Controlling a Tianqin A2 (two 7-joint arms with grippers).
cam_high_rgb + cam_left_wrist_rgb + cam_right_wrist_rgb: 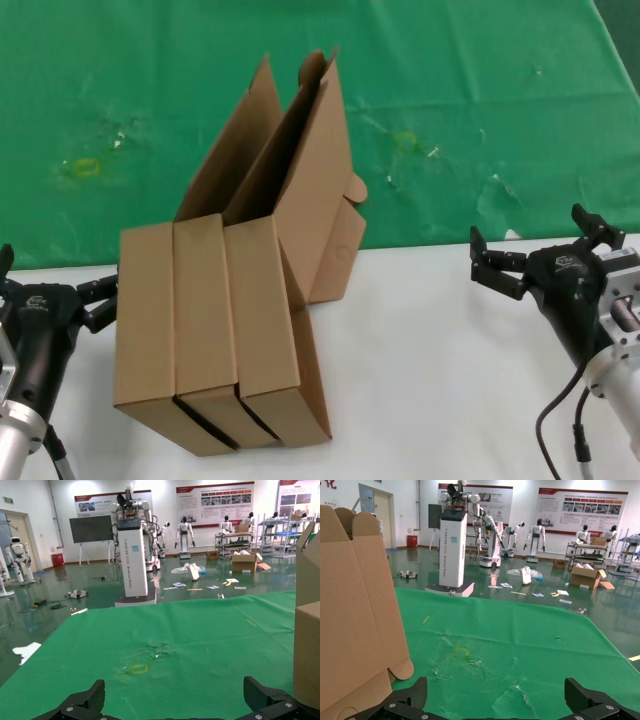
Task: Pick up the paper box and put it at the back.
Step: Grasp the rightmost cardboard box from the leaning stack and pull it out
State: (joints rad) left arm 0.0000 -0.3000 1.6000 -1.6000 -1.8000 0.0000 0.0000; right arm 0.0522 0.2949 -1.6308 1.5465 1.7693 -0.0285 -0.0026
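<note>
Three plain brown paper boxes stand side by side on the white table [440, 380]: left [145, 320], middle [205, 320], right [262, 310]. Their open lids [300, 150] lean up and back over the green cloth [480, 120] at the back. My left gripper [55, 275] hovers open just left of the boxes, touching nothing. My right gripper [545, 245] is open well to their right, near the cloth's front edge. A box side [307, 645] shows past the open left gripper [175, 700] in the left wrist view. A lid with a rounded flap [355, 620] shows beside the open right gripper [497, 697].
The green cloth is wrinkled, with yellowish stains at the left [85, 168] and right of centre [405, 140]. White tabletop lies bare between the boxes and the right arm. A black cable [560, 420] hangs by the right arm.
</note>
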